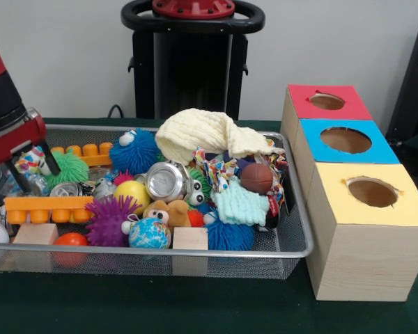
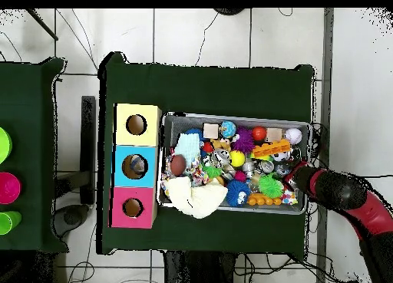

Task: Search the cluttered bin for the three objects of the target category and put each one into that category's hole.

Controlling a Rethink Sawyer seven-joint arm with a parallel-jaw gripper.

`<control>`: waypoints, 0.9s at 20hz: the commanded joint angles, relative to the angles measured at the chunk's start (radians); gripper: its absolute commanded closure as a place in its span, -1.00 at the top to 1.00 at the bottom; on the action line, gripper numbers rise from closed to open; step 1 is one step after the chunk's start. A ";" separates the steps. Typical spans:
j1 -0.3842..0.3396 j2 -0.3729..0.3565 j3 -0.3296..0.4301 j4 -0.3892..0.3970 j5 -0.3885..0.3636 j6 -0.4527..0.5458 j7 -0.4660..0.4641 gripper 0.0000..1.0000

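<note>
1. A wire-mesh bin sits on the green tabletop, packed with toys and odds and ends.
2. Just beside the bin stands a wooden box with three round holes in its top: a red panel farthest from the camera in the front view, a blue panel in the middle, and a yellow panel nearest.
3. All three holes look dark inside; whether anything lies in them cannot be told.
4. The claw hangs over the end of the bin farthest from the box, its black fingers pointing down among the clutter near a green spiky ball. They stand apart, and nothing shows between them.
5. In the overhead view the red and black arm reaches the same end of the bin from the side.
6. A cream knitted cloth is heaped at the back of the bin, and a light blue knitted piece lies nearer the front.
7. Balls in the bin include a blue fuzzy one with eyes, a purple spiky one, a yellow one, a globe-printed one and a small brown football.
8. A crushed metal can lies in the middle; orange building bricks and wooden blocks lie along the front.
</note>
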 commanded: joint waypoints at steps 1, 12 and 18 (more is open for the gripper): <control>0.021 0.051 -0.008 -0.100 -0.020 -0.016 0.043 1.00; 0.019 0.016 -0.002 -0.147 -0.031 0.020 0.006 1.00; 0.017 0.033 -0.002 -0.175 -0.037 0.032 -0.016 1.00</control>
